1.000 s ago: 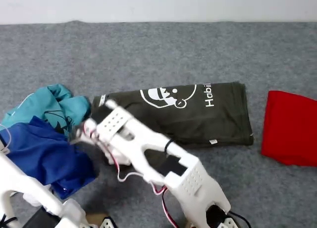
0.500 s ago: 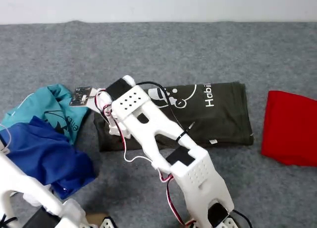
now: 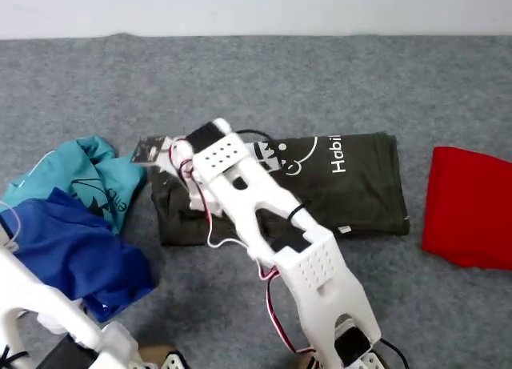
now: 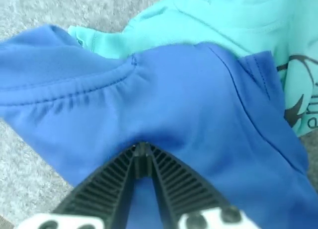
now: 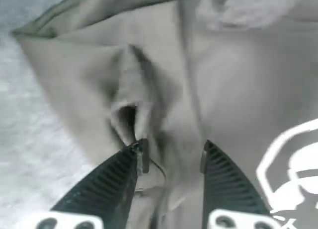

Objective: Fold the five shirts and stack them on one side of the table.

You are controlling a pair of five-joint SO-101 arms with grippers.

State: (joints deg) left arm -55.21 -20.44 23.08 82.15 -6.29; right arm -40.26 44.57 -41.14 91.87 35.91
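The grey table (image 3: 320, 81) spans the whole high view. The biggest thing on it is the dark olive shirt (image 3: 352, 189), lying at the centre and running toward 3 o'clock. It is a flat, neat rectangle with its white print facing up, except at its 9 o'clock end, where the cloth is rumpled.

The right arm (image 3: 272, 225) rises from 6 o'clock and slants toward 10 o'clock across that rumpled end, probably because the fold there needs finishing. The blue shirt (image 3: 72, 249) lies crumpled at 8 o'clock. It partly covers the teal shirt (image 3: 88, 173) at 9 o'clock, and both look unfolded, waiting their turn. The red shirt (image 3: 468, 205) sits alone at 3 o'clock as a tidy block, well apart from the heap. I judge that it marks the side chosen for the stack.

In its own wrist view, the right gripper (image 5: 172, 152) hangs just over a bunched ridge of the olive cloth. Its jaws are apart and nothing is between them, so it seems placed to pinch that ridge.

The left gripper (image 4: 143, 152) has its jaws together. The blue cloth lies below the tips, so I take it to be hovering empty over that shirt, perhaps to keep ready for lifting it.
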